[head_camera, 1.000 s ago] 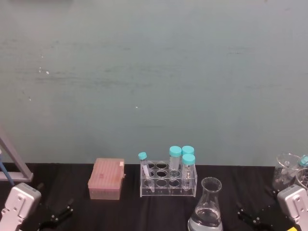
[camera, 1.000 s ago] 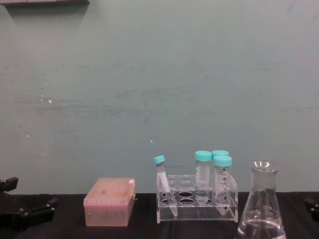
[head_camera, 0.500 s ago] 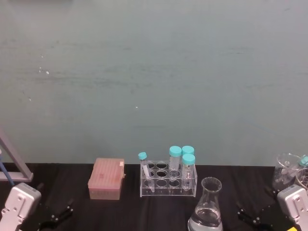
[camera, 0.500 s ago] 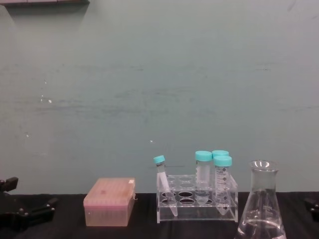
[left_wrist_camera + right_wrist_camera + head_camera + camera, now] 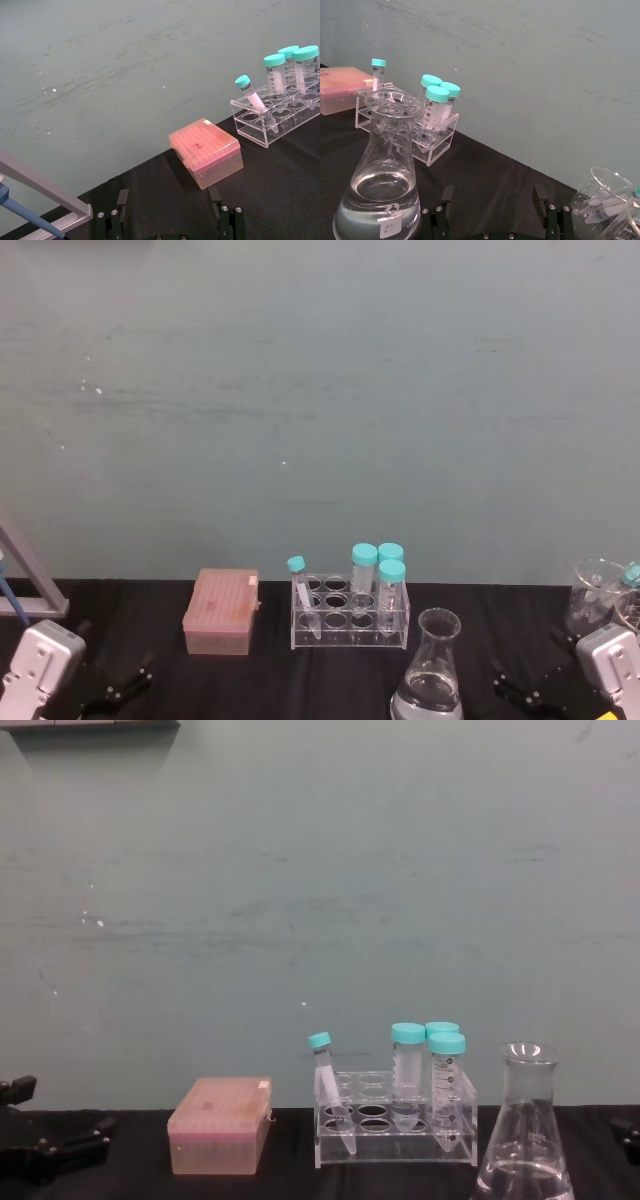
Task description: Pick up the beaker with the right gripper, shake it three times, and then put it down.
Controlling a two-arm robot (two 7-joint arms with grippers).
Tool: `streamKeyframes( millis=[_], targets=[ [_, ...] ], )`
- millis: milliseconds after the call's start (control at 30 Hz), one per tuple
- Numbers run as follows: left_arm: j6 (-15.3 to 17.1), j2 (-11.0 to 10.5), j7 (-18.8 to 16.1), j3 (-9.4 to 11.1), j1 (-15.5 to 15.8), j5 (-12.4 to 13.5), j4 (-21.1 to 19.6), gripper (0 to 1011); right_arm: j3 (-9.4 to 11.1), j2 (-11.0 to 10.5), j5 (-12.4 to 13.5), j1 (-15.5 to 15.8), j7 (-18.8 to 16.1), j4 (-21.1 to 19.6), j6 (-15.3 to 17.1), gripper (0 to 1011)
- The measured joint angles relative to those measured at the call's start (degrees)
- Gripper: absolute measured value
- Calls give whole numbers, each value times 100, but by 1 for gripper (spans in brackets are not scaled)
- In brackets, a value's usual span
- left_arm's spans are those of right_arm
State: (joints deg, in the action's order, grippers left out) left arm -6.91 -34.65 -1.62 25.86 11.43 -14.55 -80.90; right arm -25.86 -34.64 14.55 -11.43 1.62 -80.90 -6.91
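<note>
The right gripper sits low over the black table with its two fingers spread wide apart and nothing between them. The beaker stands upright on the table just beside this gripper, on its left and a little forward of it. It is not touching the fingers. It holds a shallow pool of clear liquid in its wide base, and a small label shows low on its wall. Farther out past the beaker, away from the gripper, is a clear rack with teal-capped tubes standing in it, one thinner tube leaning at the rack's far end. A pink box lies beyond the rack, well apart from the right gripper. On the gripper's other side, forward and to its right, is a small cluster of glass cups with something pale inside them. The left gripper rests low over the table at the robot's far left. Its fingers are also spread and empty, with the pink box lying ahead of it and to its right.
</note>
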Motion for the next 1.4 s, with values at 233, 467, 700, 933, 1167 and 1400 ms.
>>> streamKeyframes(
  millis=[233, 467, 700, 933, 1167, 1400],
  targets=[
    [0, 0, 0, 0, 0, 0, 0, 1000, 0, 0, 0, 0, 0, 0, 0, 1000],
    [0, 0, 0, 0, 0, 0, 0, 1000, 0, 0, 0, 0, 0, 0, 0, 1000],
    [0, 0, 0, 0, 0, 0, 0, 1000, 0, 0, 0, 0, 0, 0, 0, 1000],
    [0, 0, 0, 0, 0, 0, 0, 1000, 0, 0, 0, 0, 0, 0, 0, 1000],
    [0, 0, 0, 0, 0, 0, 0, 1000, 0, 0, 0, 0, 0, 0, 0, 1000],
    [0, 0, 0, 0, 0, 0, 0, 1000, 0, 0, 0, 0, 0, 0, 0, 1000]
  ],
)
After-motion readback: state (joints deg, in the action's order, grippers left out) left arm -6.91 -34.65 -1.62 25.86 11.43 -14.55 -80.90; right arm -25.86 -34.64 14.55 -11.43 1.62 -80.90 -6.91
